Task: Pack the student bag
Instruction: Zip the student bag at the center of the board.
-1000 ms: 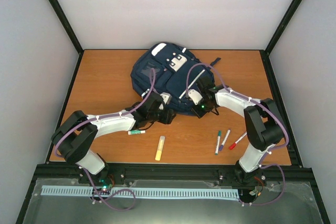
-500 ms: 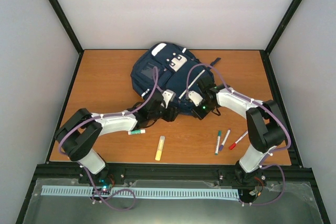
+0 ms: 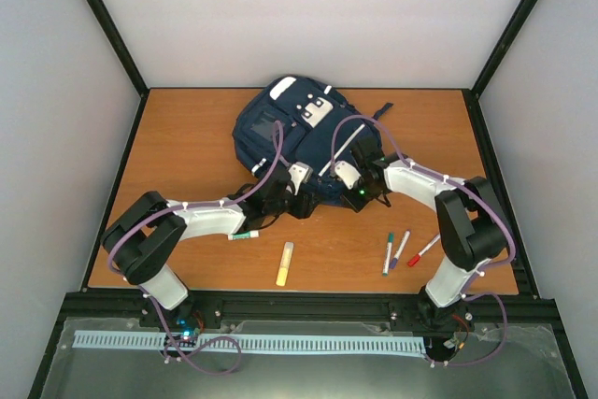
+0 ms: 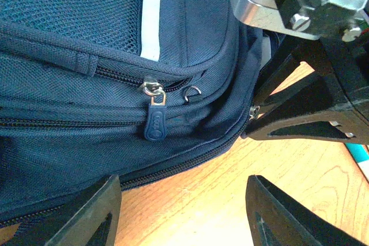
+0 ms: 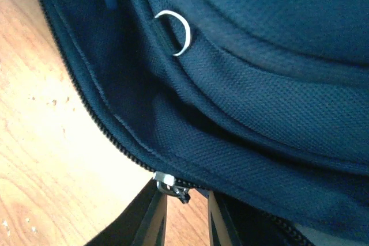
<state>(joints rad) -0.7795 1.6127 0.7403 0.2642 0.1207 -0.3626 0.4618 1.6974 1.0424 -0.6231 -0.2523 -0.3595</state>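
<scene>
The left end effector [image 4: 181, 195] has slid closer to the student bag's [image 3: 285, 133] 6 o'clock edge, fingers wide apart. The bag lies toward the worktop's [image 3: 187, 161] 12 o'clock side. At its 5 o'clock, the right end effector [image 5: 185, 199] shows a narrow gap at a zipper slider [image 5: 168, 181]; I cannot tell whether it grips.

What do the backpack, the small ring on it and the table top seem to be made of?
The student bag: woven synthetic-looking fabric, matte navy; the coarse weave shows up close. The ring: probably metal, since it is silvery and glints. The table: wood or a wood-look laminate, smooth, with orange-brown grain; which one, the look leaves open.
</scene>
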